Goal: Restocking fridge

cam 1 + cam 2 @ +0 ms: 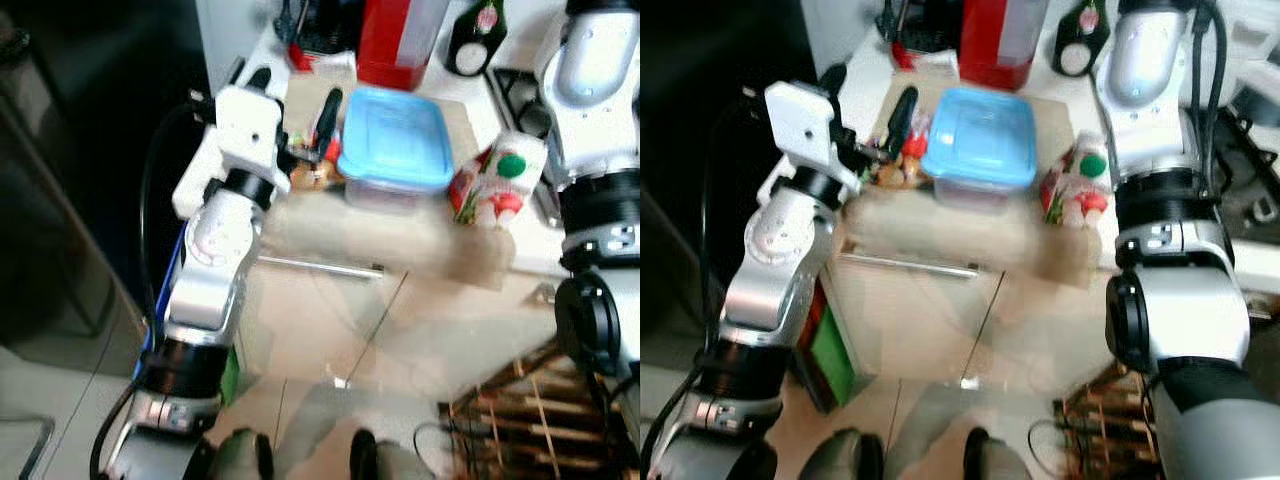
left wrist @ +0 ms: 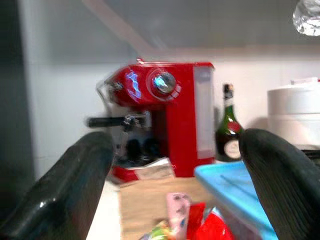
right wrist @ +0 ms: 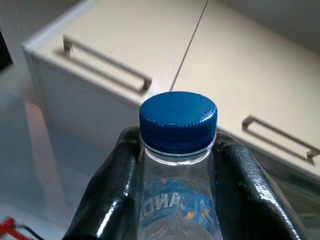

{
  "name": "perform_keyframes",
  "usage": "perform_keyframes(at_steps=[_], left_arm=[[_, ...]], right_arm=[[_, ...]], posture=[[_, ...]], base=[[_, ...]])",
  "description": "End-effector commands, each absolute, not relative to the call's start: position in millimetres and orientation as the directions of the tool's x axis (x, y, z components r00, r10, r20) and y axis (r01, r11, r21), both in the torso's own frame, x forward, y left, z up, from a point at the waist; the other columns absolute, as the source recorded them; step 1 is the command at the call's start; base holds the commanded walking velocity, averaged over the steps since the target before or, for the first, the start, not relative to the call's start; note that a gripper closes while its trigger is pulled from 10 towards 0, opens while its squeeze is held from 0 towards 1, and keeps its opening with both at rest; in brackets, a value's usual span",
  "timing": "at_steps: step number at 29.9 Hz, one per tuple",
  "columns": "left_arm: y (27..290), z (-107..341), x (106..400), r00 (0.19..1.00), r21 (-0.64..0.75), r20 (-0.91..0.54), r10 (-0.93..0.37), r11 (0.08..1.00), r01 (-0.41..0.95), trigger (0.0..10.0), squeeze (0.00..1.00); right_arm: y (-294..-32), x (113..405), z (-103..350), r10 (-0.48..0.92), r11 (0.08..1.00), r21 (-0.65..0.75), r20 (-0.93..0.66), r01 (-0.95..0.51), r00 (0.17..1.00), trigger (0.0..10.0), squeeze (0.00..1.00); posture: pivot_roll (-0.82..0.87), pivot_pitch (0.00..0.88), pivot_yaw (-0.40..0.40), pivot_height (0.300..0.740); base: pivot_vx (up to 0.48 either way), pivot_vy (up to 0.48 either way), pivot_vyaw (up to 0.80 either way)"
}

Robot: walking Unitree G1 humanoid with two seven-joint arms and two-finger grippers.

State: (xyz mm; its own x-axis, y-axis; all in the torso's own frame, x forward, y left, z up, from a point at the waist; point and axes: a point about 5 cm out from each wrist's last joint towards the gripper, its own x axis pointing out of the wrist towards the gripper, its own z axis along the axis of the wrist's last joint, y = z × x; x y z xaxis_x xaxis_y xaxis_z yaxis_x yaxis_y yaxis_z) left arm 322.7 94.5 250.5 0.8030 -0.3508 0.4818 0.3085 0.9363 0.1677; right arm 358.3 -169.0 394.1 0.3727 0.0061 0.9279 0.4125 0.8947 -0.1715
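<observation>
- Robot's feet are seen at the bottom of the head views, on a pale floor; a wooden rack lies near them on the robot's right.
- Cabinet doors with a metal handle are seen below the counter edge.
- Right arm is raised on the right. In the right wrist view its gripper is clamped on the neck of a clear bottle, just under the blue cap; one black finger presses on each side.
- Behind the bottle, the doors and handles of the wall cabinets are seen, so the bottle is held out in front of the cabinets, off the counter.
- Left gripper is held over the left part of the counter, fingers spread wide, nothing between them; one finger is seen at each side of the left wrist view.
- Just past the left gripper, small colourful packets lie on a wooden board; the blur is heavy, so their type cannot be told.
- A tub with a blue lid sits on the board, beside the packets.
- A carton with a green cap stands upright to the right of the tub.
- At the back a red coffee machine stands by the wall, with a dark green bottle to its right.
</observation>
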Motion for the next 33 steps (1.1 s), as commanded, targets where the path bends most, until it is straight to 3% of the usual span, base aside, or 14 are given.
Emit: perform_keyframes(at_steps=[1, 22, 26, 29, 30, 33], left_arm=[[90.9, 252.7, 321.2, 0.792, 0.172, 0.492, -0.362, 0.932, 0.319, 10.0, 0.00], [90.9, 251.5, 320.9, 0.792, 0.170, 0.488, -0.368, 0.929, 0.328, 10.0, 0.00], [90.3, 249.9, 320.0, 0.792, 0.166, 0.486, -0.369, 0.929, 0.330, 10.0, 0.00], [90.5, 247.0, 318.9, 0.797, 0.157, 0.483, -0.363, 0.931, 0.329, 10.0, 0.00], [90.5, 247.0, 318.9, 0.797, 0.157, 0.483, -0.363, 0.931, 0.329, 10.0, 0.00], [91.5, 239.6, 317.4, 0.819, 0.105, 0.460, -0.343, 0.937, 0.333, 10.0, 0.00]], right_arm=[[-171.0, 349.7, 405.7, 0.006, 0.897, -0.141, 0.952, 0.419, 0.308, 0.0, 0.00], [-170.4, 343.4, 400.6, 0.024, 0.883, -0.156, 0.957, 0.442, 0.289, 0.0, 0.00], [-174.7, 346.8, 386.1, -0.015, 0.912, -0.140, 0.927, 0.384, 0.374, 0.0, 0.00], [-180.1, 353.3, 356.6, -0.057, 0.943, -0.124, 0.855, 0.309, 0.515, 0.0, 0.00], [-180.1, 353.3, 356.6, -0.057, 0.943, -0.124, 0.855, 0.309, 0.515, 0.0, 0.00], [-182.9, 367.2, 282.5, -0.070, 0.987, -0.076, 0.575, 0.139, 0.815, 0.0, 0.00]], posture=[[-0.03, 0.000, -0.036, 0.740], [-0.04, 0.000, -0.033, 0.740], [-0.04, 0.000, -0.043, 0.740], [-0.05, 0.000, -0.050, 0.740], [-0.05, 0.000, -0.050, 0.740], [-0.07, 0.000, -0.048, 0.740]], base=[[-0.341, 0.000, 0.00], [-0.344, 0.000, 0.00], [-0.321, 0.000, 0.00], [0.000, 0.000, 0.00], [0.000, 0.000, 0.00], [0.000, 0.000, 0.00]])
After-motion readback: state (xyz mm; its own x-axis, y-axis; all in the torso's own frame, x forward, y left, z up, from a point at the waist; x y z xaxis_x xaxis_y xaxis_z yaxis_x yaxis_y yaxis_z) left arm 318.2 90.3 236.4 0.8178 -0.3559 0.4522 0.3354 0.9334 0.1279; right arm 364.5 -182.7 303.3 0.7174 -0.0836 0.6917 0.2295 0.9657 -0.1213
